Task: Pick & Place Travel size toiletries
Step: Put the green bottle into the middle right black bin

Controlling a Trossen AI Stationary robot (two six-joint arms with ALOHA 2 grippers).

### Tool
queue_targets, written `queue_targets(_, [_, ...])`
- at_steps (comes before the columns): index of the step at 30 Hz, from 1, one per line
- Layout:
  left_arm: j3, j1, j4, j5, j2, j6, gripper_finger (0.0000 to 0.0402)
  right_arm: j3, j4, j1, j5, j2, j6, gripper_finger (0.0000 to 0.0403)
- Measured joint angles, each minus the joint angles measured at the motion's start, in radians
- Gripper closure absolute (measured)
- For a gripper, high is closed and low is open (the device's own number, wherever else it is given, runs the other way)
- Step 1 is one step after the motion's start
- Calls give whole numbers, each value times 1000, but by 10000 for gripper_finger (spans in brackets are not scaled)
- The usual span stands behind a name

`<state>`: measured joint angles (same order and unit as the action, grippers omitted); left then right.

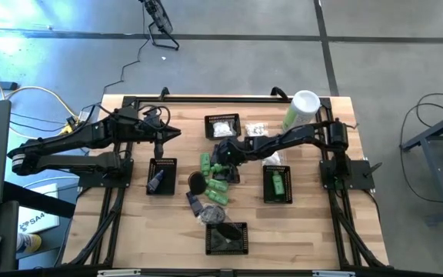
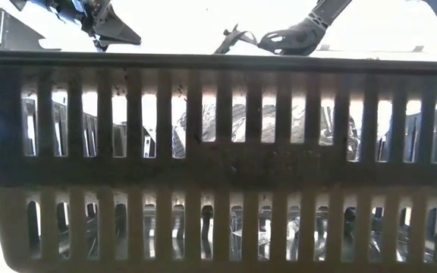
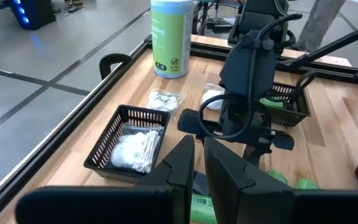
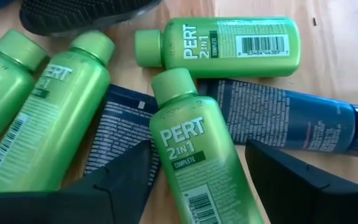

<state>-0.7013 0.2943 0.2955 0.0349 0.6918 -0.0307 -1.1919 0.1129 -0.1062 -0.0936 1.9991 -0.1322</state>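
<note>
The right hand (image 1: 220, 163) hangs low over a cluster of travel toiletries at the middle of the pale, plank-grained wooden table (image 1: 314, 223), its two dark fingers spread wide on either side of a glossy bright-green plastic bottle (image 4: 194, 155) lying flat with nothing gripped. That bottle has a rounded cap and white lettering reading "PERT 2 IN 1 COMPLETE". A second green bottle (image 4: 229, 46) of the same label lies crosswise just beyond it, barcode facing up, and two more (image 4: 55, 130) lie side by side nearby. Beneath and between them rest flat dark-blue tubes (image 4: 291, 118) covered in fine white print too small to read. The left hand (image 1: 162, 137) hovers above the table's far-left part, its fingers nearly closed with a thin gap, holding nothing. Square black slotted plastic baskets (image 1: 161, 176) sit around the cluster; one (image 3: 126, 143) holds white crinkly packets. A tall pale-green canister (image 3: 171, 37) with a white lid stands upright at the far edge.
</note>
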Motion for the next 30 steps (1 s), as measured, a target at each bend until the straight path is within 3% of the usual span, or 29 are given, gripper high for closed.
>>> queue_targets(12, [0, 0, -1, -1, 0, 0, 368, 3, 71, -22, -6, 2, 5, 164])
queue_targets(30, [0, 0, -2, -4, 0, 0, 368, 4, 39, -18, -10, 2, 4, 164])
